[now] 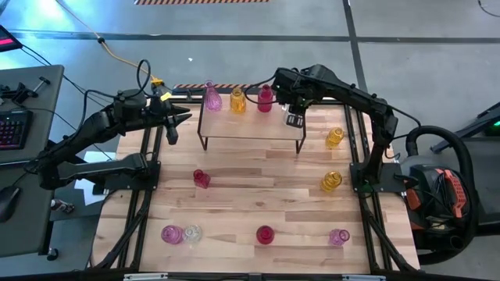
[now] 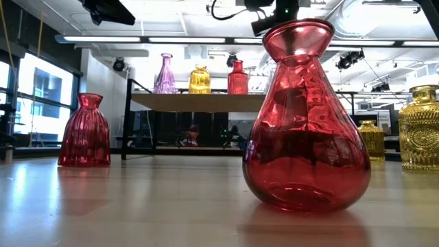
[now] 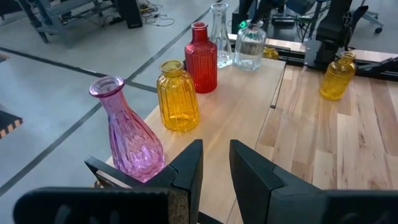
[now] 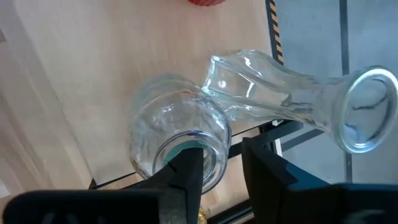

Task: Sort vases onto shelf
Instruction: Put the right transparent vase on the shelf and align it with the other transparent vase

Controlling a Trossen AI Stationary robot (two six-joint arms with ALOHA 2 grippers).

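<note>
The shelf point(image 1: 250, 129) stands at the table's far middle. A pink vase point(image 1: 212, 97), a yellow one point(image 1: 237, 101) and a red one point(image 1: 265, 98) stand in a row along its far edge. Past them, at the shelf's right end, stand a tall clear vase point(image 3: 219, 34) and a round clear vase point(image 3: 250, 46). My right gripper point(image 4: 221, 152) points down over the round clear vase point(image 4: 177, 143), one finger at its mouth and one outside, with a gap showing. My left gripper point(image 3: 216, 152) hovers off the shelf's left end, slightly open and empty. My right gripper comes from above at the round clear vase's mouth rim point(image 4: 214, 146). One finger point(image 4: 186, 165) covers the mouth and the other point(image 4: 261, 155) stands outside, apart from the rim. I cannot tell whether the first finger touches the glass. The vase stands upright on the shelf.
More vases stand on the table: red point(image 1: 201, 179), pink point(image 1: 171, 234) beside clear point(image 1: 192, 232), red point(image 1: 265, 235), pink point(image 1: 338, 236), and two yellow ones point(image 1: 331, 182) point(image 1: 334, 138) at the right. The shelf's near half is bare wood.
</note>
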